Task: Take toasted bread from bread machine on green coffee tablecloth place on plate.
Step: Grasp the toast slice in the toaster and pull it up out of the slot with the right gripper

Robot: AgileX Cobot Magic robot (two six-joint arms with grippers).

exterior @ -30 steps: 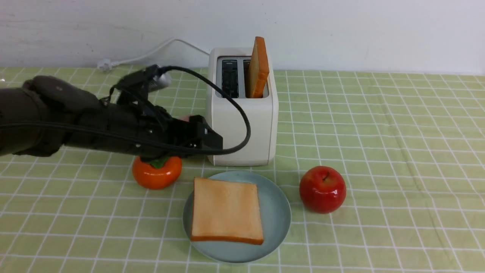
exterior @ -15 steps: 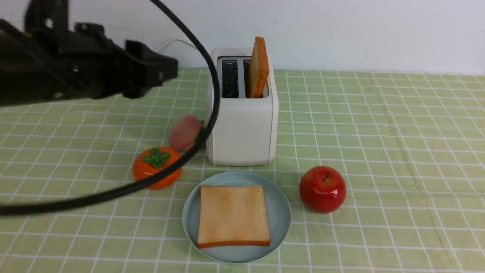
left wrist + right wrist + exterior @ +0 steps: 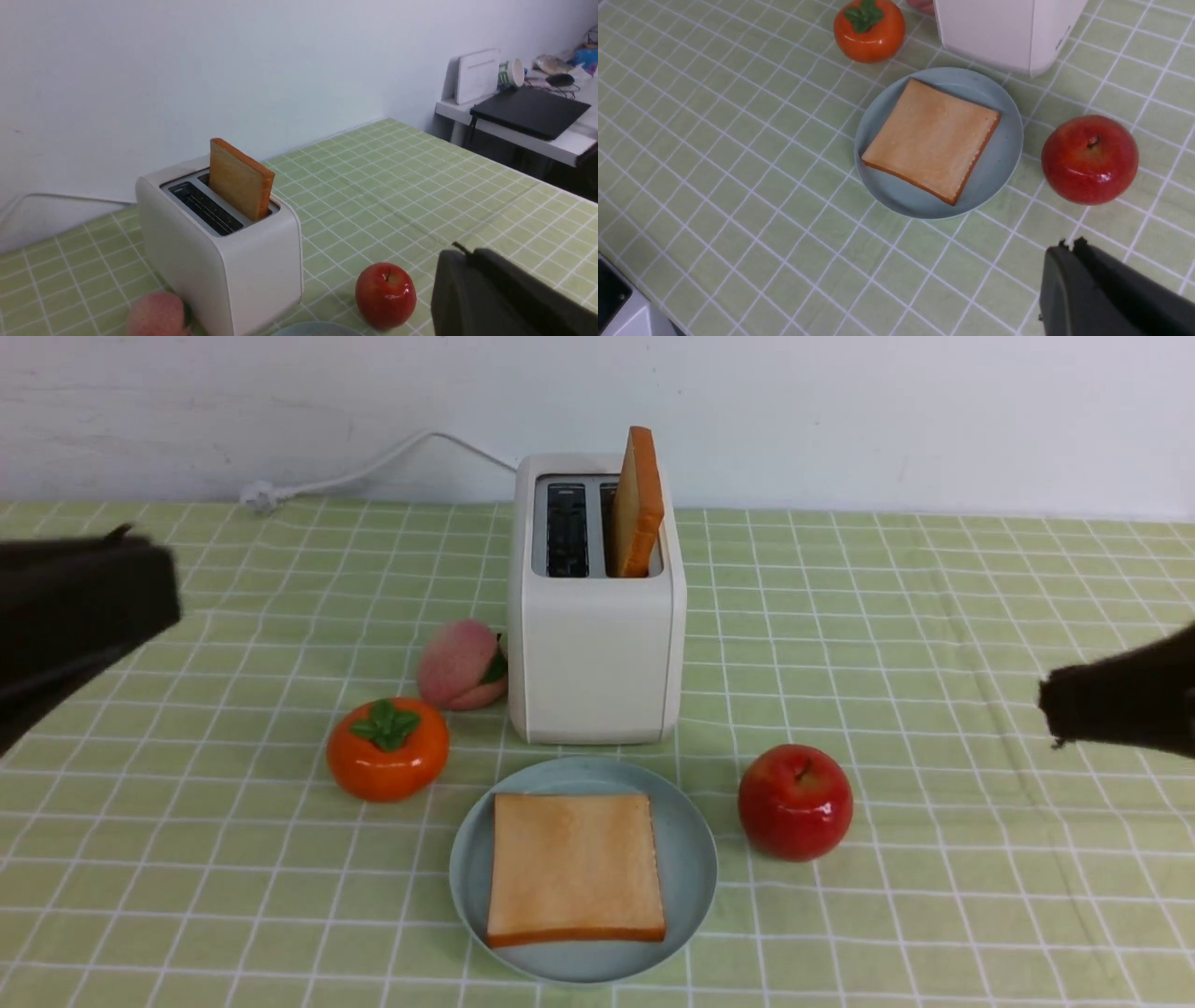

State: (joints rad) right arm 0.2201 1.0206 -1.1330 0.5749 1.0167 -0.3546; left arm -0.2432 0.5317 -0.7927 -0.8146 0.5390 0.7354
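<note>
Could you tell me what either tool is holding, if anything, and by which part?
Nothing is held: left tool and right tool are shut and empty, away from the square golden toast on the round pale blue plate.

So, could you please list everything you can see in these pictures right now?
toast: two, golden-tan; one flat on the plate, one upright in the toaster's right slot
toaster: one, cream-white, behind the plate
plate: one, pale blue, front centre
tablecloth: one, light green with white grid, under everything
apple: one, red, right of the plate
persimmon: one, orange with green leaf, left of the plate
peach: one, pink, beside the toaster's left side
cord: one, white, by the wall
laptop: one, black, on a side desk
left gripper: black, shut, empty, far left
right gripper: black, shut, empty, far right
</note>
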